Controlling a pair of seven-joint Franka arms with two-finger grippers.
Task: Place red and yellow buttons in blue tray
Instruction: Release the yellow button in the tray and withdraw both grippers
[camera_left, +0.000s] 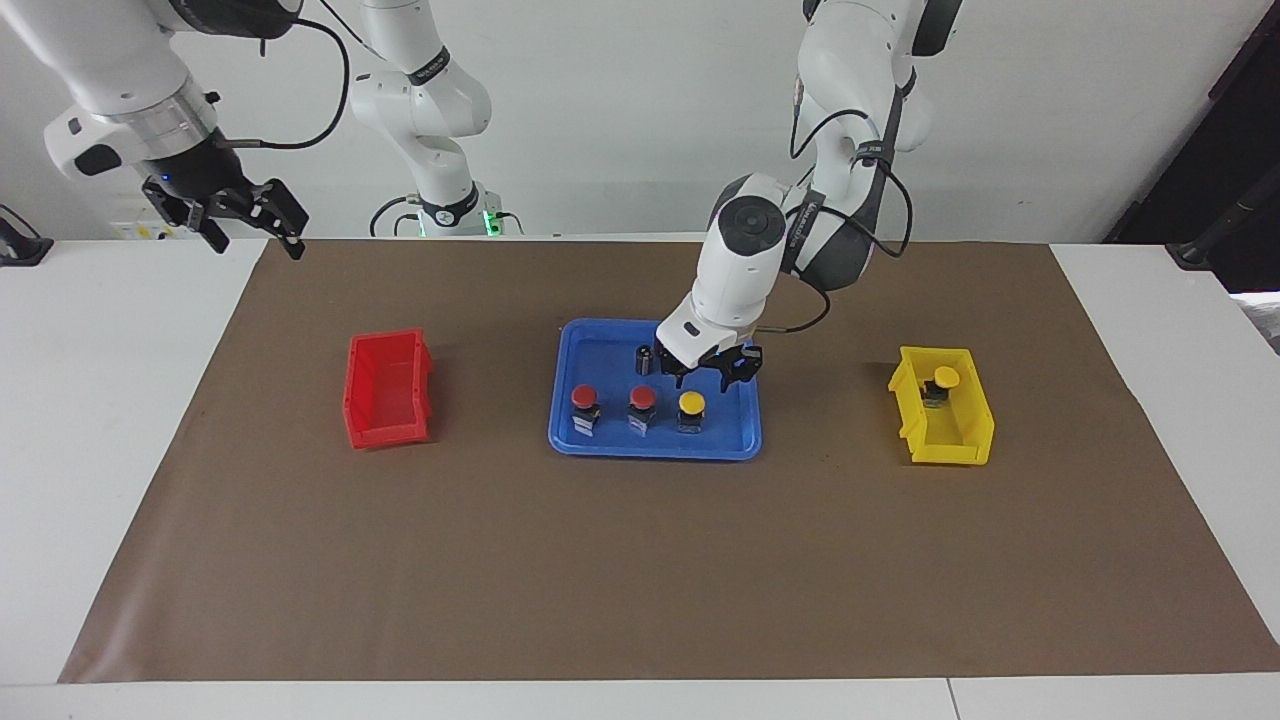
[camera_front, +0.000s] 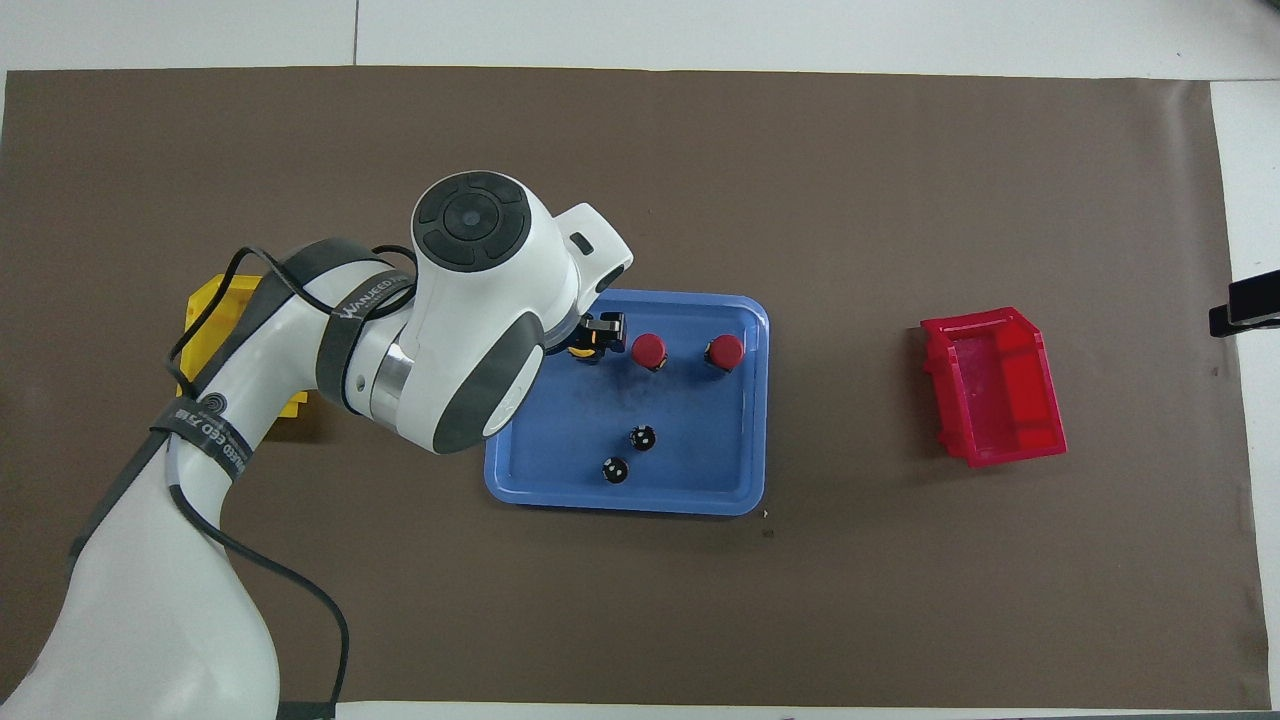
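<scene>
The blue tray (camera_left: 655, 451) (camera_front: 700, 440) lies mid-table. In it stand two red buttons (camera_left: 585, 399) (camera_left: 642, 399) (camera_front: 648, 350) (camera_front: 725, 351) and one yellow button (camera_left: 691, 404) (camera_front: 579, 351) in a row, on the tray's side farther from the robots. My left gripper (camera_left: 706, 379) hangs open just above the yellow button, not touching it; in the overhead view the arm hides all but one finger (camera_front: 604, 326). A second yellow button (camera_left: 944, 378) sits in the yellow bin (camera_left: 944, 432). My right gripper (camera_left: 252, 234) waits, open and holding nothing, raised by the mat's edge at the right arm's end.
Two dark capless cylinders (camera_front: 643, 437) (camera_front: 615, 469) stand in the tray nearer to the robots. A red bin (camera_left: 387, 390) (camera_front: 995, 385) with nothing in it sits toward the right arm's end. The yellow bin (camera_front: 203, 325) is partly under the left arm.
</scene>
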